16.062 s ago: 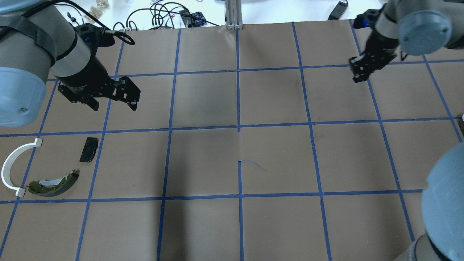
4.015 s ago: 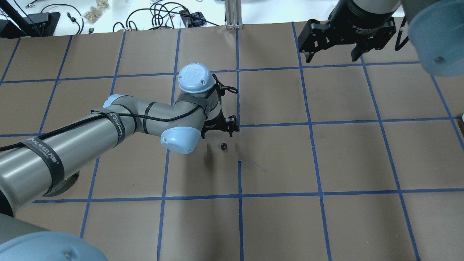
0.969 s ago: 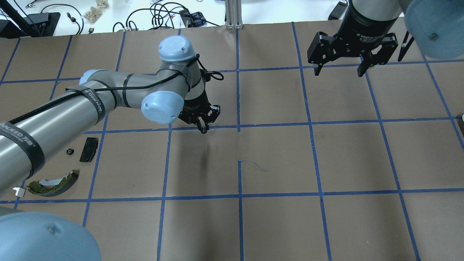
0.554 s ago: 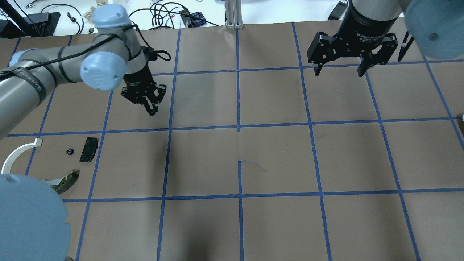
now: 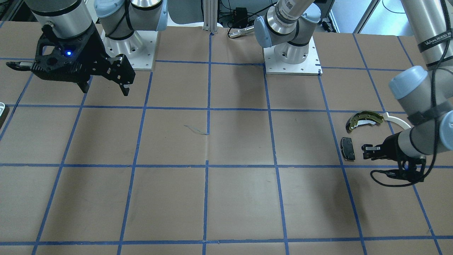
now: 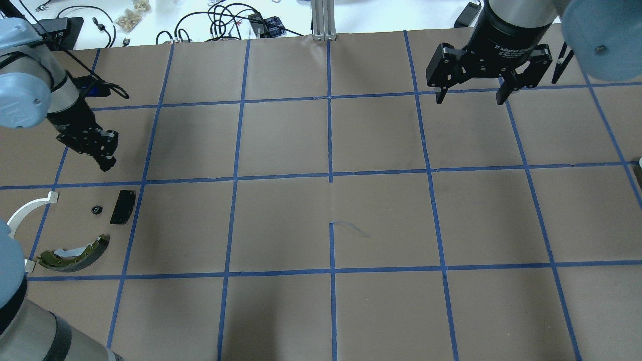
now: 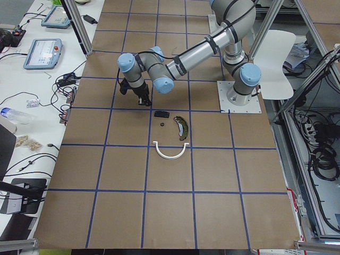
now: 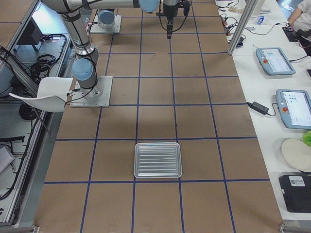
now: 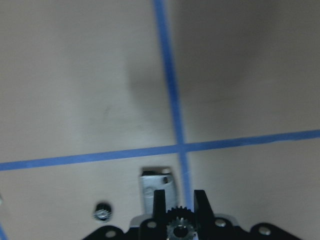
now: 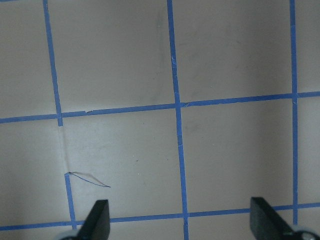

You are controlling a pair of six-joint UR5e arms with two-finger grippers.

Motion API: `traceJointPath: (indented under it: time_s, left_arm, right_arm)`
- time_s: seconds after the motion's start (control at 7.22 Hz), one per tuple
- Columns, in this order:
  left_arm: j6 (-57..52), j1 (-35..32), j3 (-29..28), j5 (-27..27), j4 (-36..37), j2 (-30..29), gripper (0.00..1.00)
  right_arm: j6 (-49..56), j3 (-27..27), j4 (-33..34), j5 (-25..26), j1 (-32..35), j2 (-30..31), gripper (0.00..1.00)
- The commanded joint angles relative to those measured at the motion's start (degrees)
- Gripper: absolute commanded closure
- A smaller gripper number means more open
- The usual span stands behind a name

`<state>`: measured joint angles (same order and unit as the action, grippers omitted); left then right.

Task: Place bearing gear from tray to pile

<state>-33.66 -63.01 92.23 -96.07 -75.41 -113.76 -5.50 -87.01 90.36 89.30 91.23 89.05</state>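
Left gripper hangs above the surface, pointing down, its fingers drawn close and clamped on a small toothed gear, which sits between them in the wrist view. The pile lies on the robot's side of this gripper. Nearest is the dark pad, and a second gear rests on the surface just beside the pad, apart from it. Farther from the gripper toward the robot lies the olive shoe. The white arc curves along the outer side of the pile, partly hidden by the arm in the overhead view. Right gripper hovers well apart from the left one, over the far side of the surface, with its fingers spread wide and nothing between them. The tray lies well away from both grippers, at the right end of the surface.
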Motion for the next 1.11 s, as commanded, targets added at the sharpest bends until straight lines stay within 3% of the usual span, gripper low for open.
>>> traceJointPath:
  time_s: [0.0, 0.42, 0.69, 0.97]
  left_arm:
    - [-8.85, 7.61, 0.57, 0.01, 0.88, -1.36, 1.00]
    - [-9.32, 8.25, 2.41, 0.01, 2.99, -3.21, 1.00]
    - [-9.23, 8.25, 6.36, 0.01, 9.72, -3.92, 1.00]
    - [-9.49, 8.25, 8.66, -0.17, 11.60, -3.57, 1.00]
  right_arm:
    - [0.05, 0.00, -0.01, 0.17, 0.00, 0.16, 0.00]
    - [0.05, 0.00, -0.01, 0.17, 0.00, 0.16, 0.00]
    - [0.05, 0.00, -0.01, 0.17, 0.00, 0.16, 0.00]
    - [0.05, 0.00, -0.01, 0.17, 0.00, 0.16, 0.00]
